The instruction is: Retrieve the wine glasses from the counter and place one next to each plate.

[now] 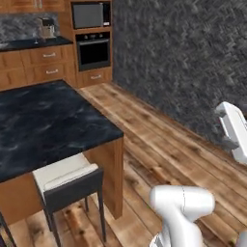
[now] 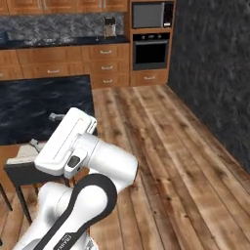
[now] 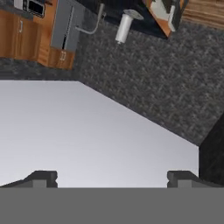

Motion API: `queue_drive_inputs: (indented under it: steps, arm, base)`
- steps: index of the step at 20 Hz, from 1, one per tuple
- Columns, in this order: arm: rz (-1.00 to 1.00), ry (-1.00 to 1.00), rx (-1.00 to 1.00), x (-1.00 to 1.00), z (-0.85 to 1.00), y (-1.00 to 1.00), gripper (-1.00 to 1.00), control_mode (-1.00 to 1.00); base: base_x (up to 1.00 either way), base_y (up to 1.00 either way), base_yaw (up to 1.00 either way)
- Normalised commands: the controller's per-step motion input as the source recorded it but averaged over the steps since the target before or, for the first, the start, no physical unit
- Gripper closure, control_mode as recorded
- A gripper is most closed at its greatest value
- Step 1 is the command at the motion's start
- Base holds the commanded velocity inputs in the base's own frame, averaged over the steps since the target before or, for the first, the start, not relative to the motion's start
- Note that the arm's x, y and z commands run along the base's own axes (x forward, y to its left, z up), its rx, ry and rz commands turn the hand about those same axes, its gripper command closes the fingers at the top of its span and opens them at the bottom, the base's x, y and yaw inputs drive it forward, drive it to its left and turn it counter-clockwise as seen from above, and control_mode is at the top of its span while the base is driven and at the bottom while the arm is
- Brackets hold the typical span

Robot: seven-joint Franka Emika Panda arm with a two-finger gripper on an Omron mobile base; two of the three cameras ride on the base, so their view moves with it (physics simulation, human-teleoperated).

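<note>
The counter (image 1: 48,120) is a glossy black marble-look island top over brown wood, at the left in both base views (image 2: 44,105). A second black worktop (image 1: 29,43) runs along the back wall over wooden drawers. The wine glasses and the plates are out of view. My gripper (image 3: 113,178) is open, its two dark fingertips (image 3: 43,177) wide apart with nothing between them. The hand view is rolled over and looks at a pale flat surface and dark stone wall. My white arm (image 2: 83,156) rises beside the island.
A cream-seated stool (image 1: 67,181) stands at the island's near edge (image 2: 24,161). An oven (image 1: 93,50) and microwave (image 1: 89,14) sit in the far wooden unit. A dark stone wall (image 1: 193,62) bounds the right. Wooden floor (image 2: 166,156) lies open between island and wall.
</note>
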Motion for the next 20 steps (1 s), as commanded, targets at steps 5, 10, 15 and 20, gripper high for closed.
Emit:
queue_drive_inputs:
  steps: [5, 10, 15, 20]
  arm:
    - [0.00, 0.00, 0.00, 0.00, 0.00, 0.00, -1.00, 1.00]
    - [0.00, 0.00, 0.00, 0.00, 0.00, 0.00, -1.00, 1.00]
    - [0.00, 0.00, 0.00, 0.00, 0.00, 0.00, -1.00, 1.00]
    - [0.00, 0.00, 0.00, 0.00, 0.00, 0.00, -1.00, 1.00]
  base:
    - [0.84, -0.77, -0.40]
    - [1.00, -0.74, -0.04]
    - [1.00, -0.96, 0.15]
    - [1.00, -0.62, 0.34]
